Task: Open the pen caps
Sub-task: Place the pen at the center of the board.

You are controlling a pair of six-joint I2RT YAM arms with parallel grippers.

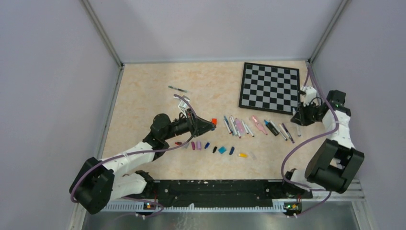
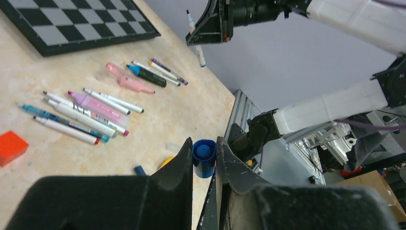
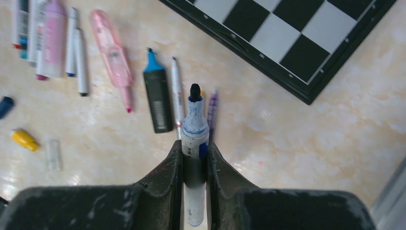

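My left gripper (image 1: 211,125) (image 2: 204,143) is shut on a blue pen cap (image 2: 204,159), held above the table with the cap's open end facing the camera. My right gripper (image 1: 298,116) (image 3: 195,146) is shut on a white pen (image 3: 195,129) with a blue band and a bare dark tip, near the chessboard's front right corner. A row of pens (image 1: 256,127) (image 2: 86,112) (image 3: 115,57) lies mid-table. Loose caps (image 1: 210,148) lie in a line in front of them, among them a yellow one (image 3: 24,139) and a clear one (image 3: 52,154).
A black and grey chessboard (image 1: 270,87) (image 3: 297,38) lies at the back right. A small red cube (image 1: 214,120) (image 2: 10,146) sits just by my left gripper. One lone pen (image 1: 178,89) rests at the back, left of centre. Grey walls enclose the table.
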